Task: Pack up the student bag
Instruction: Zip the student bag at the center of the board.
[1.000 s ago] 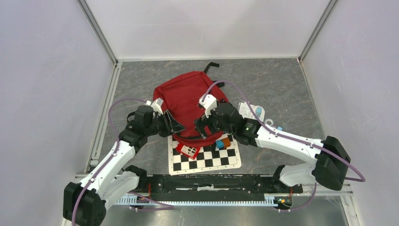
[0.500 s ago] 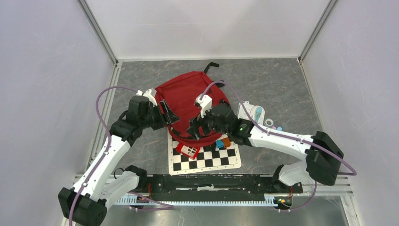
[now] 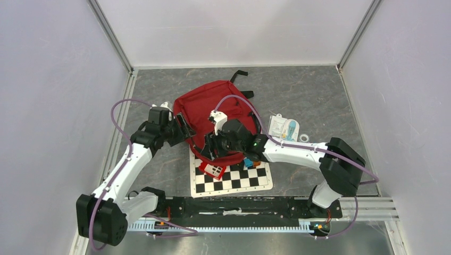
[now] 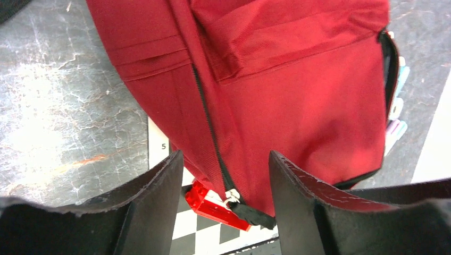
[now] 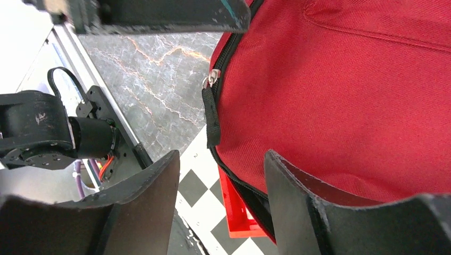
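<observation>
Seen from above, your left gripper (image 3: 184, 129) and right gripper (image 3: 207, 150) closed in on the near edge of the student bag (image 3: 210, 109), which lay partly over a checkerboard (image 3: 234, 179). At the left wrist, your fingers (image 4: 154, 196) stood well apart and empty, with a zipper pull (image 4: 234, 197) and a red box (image 4: 213, 206) between them, seemingly untouched. At the right wrist, your fingers gaped too and gripped nothing. The zipper pull hung just beyond the gap.
</observation>
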Motion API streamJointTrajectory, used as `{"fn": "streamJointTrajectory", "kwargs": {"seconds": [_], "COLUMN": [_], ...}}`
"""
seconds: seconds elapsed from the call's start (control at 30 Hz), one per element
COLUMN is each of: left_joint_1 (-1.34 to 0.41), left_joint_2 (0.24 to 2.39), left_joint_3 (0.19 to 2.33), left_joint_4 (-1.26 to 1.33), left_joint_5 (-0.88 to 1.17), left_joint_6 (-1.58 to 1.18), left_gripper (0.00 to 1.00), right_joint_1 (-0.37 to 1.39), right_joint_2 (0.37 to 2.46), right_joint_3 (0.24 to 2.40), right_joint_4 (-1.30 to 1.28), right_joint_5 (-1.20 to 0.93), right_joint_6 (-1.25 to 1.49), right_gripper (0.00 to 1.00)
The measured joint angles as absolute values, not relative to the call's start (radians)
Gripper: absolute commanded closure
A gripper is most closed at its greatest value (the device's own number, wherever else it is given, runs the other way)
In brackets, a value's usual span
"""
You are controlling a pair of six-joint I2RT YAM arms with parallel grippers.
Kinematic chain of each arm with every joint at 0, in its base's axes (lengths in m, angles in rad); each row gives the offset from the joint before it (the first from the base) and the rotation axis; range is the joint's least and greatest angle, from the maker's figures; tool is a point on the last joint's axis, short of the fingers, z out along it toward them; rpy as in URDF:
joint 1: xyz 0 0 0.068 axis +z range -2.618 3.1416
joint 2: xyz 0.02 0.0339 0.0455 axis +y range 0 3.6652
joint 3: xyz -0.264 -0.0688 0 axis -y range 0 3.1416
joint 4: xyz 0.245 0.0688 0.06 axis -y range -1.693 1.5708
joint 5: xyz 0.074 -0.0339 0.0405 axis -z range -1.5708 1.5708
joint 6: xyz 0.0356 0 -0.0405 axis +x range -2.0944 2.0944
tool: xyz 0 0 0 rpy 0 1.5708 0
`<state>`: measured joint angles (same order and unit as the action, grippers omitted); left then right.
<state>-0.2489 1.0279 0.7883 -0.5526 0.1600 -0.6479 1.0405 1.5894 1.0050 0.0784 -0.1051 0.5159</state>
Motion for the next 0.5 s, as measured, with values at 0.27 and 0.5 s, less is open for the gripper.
{"fn": "streamJointTrajectory", "kwargs": {"seconds": [0.27,0.5], "left_joint_1": [-0.23,-0.228], "left_joint_2": [1.061,1.098], "left_joint_3": [0.713,0.713], "left_joint_4": [-0.491,-0.447], "left_joint_5": [0.164,0.177], "left_joint_6": [-0.654,-0.654], "left_gripper": [0.41,0.46], "right_joint_1": [1.04,1.04], "right_joint_2": [1.664,1.716], "right_joint_3": [1.07,1.122], "right_joint_4": [0.075,0.073], "right_joint_5": [-0.123,-0.132], "right_joint_6": [0.574,0.587], "right_gripper": [0.46,0.54]}}
